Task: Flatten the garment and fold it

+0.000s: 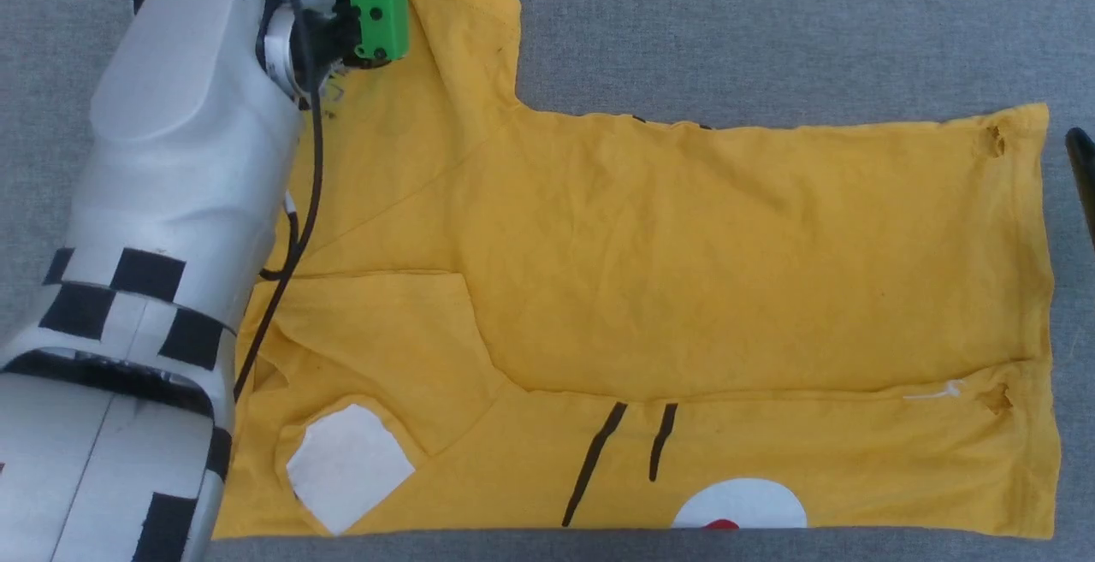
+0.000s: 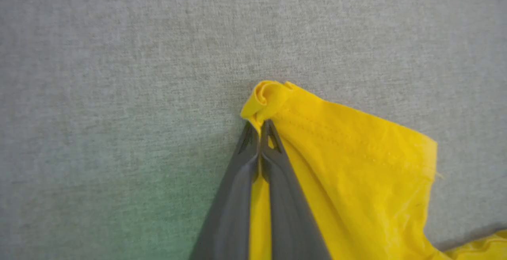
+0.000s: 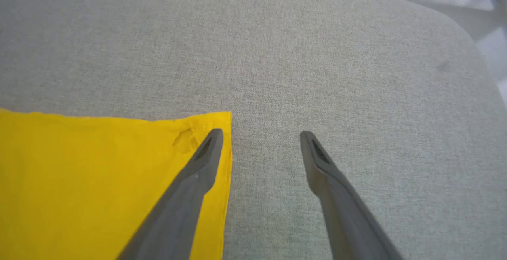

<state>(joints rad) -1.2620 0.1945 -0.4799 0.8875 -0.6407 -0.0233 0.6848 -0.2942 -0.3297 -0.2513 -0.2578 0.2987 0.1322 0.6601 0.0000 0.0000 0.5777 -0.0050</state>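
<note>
The yellow garment [image 1: 684,288] lies spread on the grey surface, its lower edge folded up and showing white patches and black stripes. One sleeve [image 1: 453,40] points to the far left corner. My left gripper [image 2: 260,127] is shut on that sleeve's rolled corner [image 2: 267,95], and the pale left forearm [image 1: 171,203] covers the garment's left edge in the head view. Out at the hem's far right corner [image 3: 206,123], my right gripper [image 3: 261,137] is open, one finger [image 3: 206,153] over the cloth and the other over bare surface; a dark fingertip [image 1: 1082,168] shows at the head view's right edge.
Grey fabric surface [image 1: 770,23] surrounds the garment on all sides. Its rounded far edge [image 3: 467,30] and pale floor beyond show in the right wrist view.
</note>
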